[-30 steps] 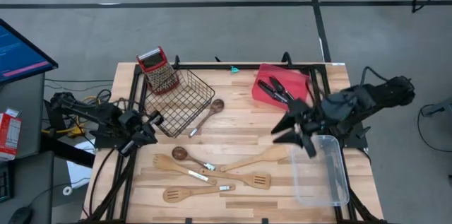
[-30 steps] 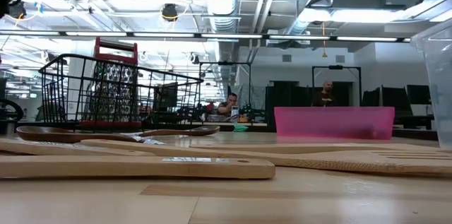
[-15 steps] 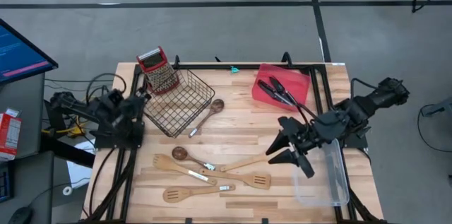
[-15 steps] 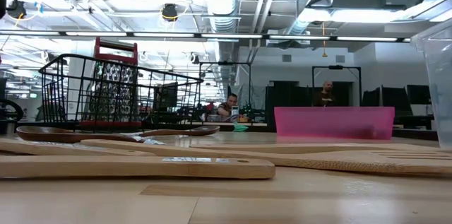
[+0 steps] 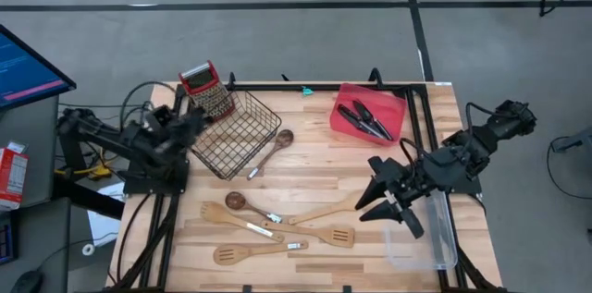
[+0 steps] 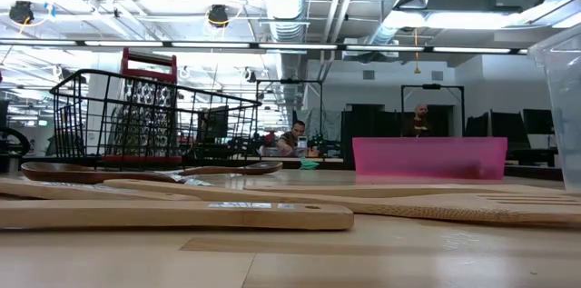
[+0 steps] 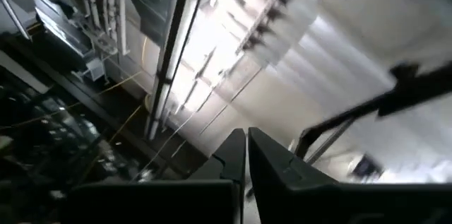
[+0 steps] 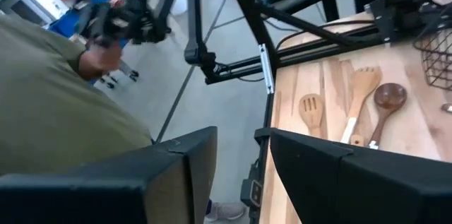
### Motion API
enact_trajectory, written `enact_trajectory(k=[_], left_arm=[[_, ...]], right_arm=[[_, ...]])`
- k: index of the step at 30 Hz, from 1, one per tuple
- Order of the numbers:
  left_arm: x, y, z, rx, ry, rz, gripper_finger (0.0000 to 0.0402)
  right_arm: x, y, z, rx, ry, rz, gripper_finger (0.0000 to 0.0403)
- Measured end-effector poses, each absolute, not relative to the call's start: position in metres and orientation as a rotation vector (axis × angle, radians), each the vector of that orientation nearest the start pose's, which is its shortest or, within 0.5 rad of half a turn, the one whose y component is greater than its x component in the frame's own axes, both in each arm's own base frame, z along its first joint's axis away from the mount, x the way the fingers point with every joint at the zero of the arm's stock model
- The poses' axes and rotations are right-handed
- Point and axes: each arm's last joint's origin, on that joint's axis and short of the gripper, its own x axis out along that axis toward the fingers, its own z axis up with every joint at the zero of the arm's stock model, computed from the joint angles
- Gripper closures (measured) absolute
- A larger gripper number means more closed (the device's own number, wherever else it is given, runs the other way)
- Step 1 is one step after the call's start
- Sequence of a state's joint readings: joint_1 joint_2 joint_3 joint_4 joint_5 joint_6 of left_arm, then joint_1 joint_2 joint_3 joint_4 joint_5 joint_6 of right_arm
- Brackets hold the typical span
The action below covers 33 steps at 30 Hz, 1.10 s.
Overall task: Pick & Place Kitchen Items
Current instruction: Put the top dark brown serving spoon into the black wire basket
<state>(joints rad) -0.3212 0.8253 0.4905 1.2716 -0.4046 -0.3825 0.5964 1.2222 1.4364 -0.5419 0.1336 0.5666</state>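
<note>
Several pale wooden spatulas and spoons (image 5: 324,235) and one dark-bowled spoon (image 5: 236,201) lie flat on the table's near middle; they also show in the low view (image 6: 182,213). Another wooden spoon (image 5: 270,151) lies beside the black wire basket (image 5: 236,131). Black-handled knives (image 5: 365,119) lie in the red tray (image 5: 347,99). My right gripper (image 5: 370,203) is open and empty, in the air just right of the utensils, which show beyond its fingers (image 8: 360,90). My left gripper (image 5: 192,120) is shut and empty at the basket's left side, pointing up at the ceiling (image 7: 246,157).
A red-topped grater (image 5: 208,92) stands at the basket's far left corner. A clear plastic bin (image 5: 435,238) lies at the table's near right, partly under my right arm. A person in an olive shirt (image 8: 56,111) shows in the right wrist view, beyond the table.
My right gripper has gone toward the table's near edge, toward the utensils, staying open. My left arm has swung from the near left toward the far edge, up to the basket's left side.
</note>
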Motion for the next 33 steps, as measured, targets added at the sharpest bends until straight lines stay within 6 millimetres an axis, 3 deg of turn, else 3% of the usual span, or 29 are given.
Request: enact_trajectory(k=[5, 9, 14, 20, 26, 33], left_arm=[[0.201, -0.058, 0.374, -0.403, -0.633, -0.075, 0.0375], [0.237, -0.070, 0.377, -0.195, -0.247, -0.046, 0.0338], [0.257, -0.073, 0.370, -0.023, 0.196, 0.120, 0.0298], [0.275, -0.073, 0.351, 0.116, 0.401, 0.360, 0.0306], [0.268, -0.068, 0.342, 0.144, 0.481, 0.484, 0.0338], [0.218, -0.054, 0.373, -0.097, 0.399, 0.505, 0.0335]], right_arm=[[0.206, 0.138, 0.431, 0.432, 0.432, 0.368, 0.0257], [0.202, 0.144, 0.431, 0.436, 0.441, 0.395, 0.0260], [0.197, 0.150, 0.431, 0.466, 0.455, 0.416, 0.0262], [0.196, 0.149, 0.428, 0.449, 0.464, 0.343, 0.0264], [0.209, 0.133, 0.409, 0.317, 0.478, -0.045, 0.0278], [0.266, 0.090, 0.372, 0.390, 0.580, -0.385, 0.0280]])
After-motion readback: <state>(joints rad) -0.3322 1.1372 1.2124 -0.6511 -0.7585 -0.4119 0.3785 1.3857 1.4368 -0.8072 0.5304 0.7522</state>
